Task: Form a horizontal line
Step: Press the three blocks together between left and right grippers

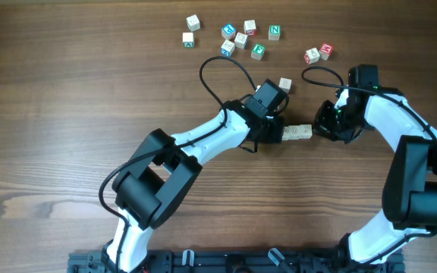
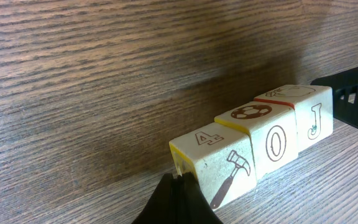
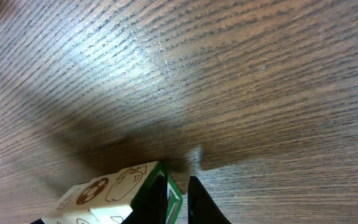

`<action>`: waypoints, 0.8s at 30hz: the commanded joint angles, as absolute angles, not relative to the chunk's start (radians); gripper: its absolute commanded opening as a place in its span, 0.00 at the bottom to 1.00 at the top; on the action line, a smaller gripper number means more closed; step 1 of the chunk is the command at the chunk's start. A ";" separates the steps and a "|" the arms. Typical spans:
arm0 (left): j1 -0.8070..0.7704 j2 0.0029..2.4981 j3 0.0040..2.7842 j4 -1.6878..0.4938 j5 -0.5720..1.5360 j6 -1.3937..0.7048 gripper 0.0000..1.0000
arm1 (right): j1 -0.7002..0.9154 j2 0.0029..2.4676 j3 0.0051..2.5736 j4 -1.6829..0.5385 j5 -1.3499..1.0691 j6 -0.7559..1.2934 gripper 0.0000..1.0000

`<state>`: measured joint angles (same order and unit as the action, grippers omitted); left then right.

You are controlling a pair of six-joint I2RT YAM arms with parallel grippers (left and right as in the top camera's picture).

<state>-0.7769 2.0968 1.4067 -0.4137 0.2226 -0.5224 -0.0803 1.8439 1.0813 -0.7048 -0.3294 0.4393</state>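
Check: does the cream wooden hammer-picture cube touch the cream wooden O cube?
Touching. Left wrist view shows the hammer cube flush against the O cube, no gap.

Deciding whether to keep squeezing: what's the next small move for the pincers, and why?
Probably ease the left pincer straight back. The three-cube row already looks flush and level, with the right pincer at its far end.

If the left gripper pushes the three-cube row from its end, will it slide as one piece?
Probably not rigidly: the horizontal line is three separate cubes merely touching, so it may buckle sideways. Flat faces on the table suggest sliding, not rolling. Small wooden-looking blocks, likely light.
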 commanded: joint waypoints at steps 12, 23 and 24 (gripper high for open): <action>-0.834 2.125 1.404 -0.344 0.246 -0.536 0.04 | -0.129 1.842 1.075 -0.720 -0.382 0.381 0.13; -0.833 2.125 1.404 -0.356 0.208 -0.535 0.04 | -0.135 1.842 1.081 -0.701 -0.352 0.367 0.14; -0.833 2.125 1.404 -0.355 0.204 -0.535 0.04 | -0.135 1.842 1.081 -0.710 -0.356 0.369 0.11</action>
<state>-0.8192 2.1078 1.4048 -0.3622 0.2070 -0.5297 -0.1410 1.8439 1.0813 -0.6998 -0.3298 0.3832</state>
